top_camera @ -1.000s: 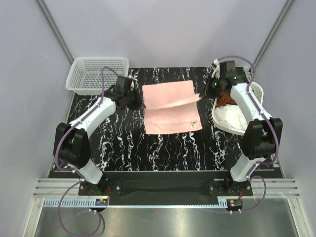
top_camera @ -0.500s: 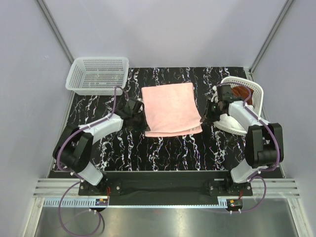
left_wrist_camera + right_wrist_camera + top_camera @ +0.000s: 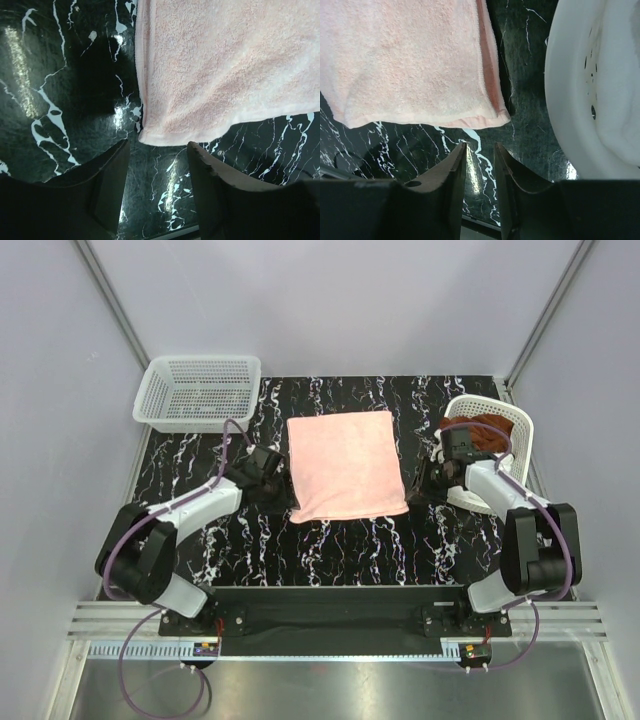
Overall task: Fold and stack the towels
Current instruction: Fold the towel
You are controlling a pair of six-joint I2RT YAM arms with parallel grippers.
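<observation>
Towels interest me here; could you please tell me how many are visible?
2. The pink towel lies flat mid-table; the rust-brown towel sits in the right basket. Others may be hidden in that basket.

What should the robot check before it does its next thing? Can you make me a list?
1. Pink towel folded and lying flat on the table: ok.
2. Left fingers open, holding nothing: ok.
3. Right fingers open, holding nothing: ok.
4. Rust-brown towel folded: not ok, it sits bunched in the basket.
</observation>
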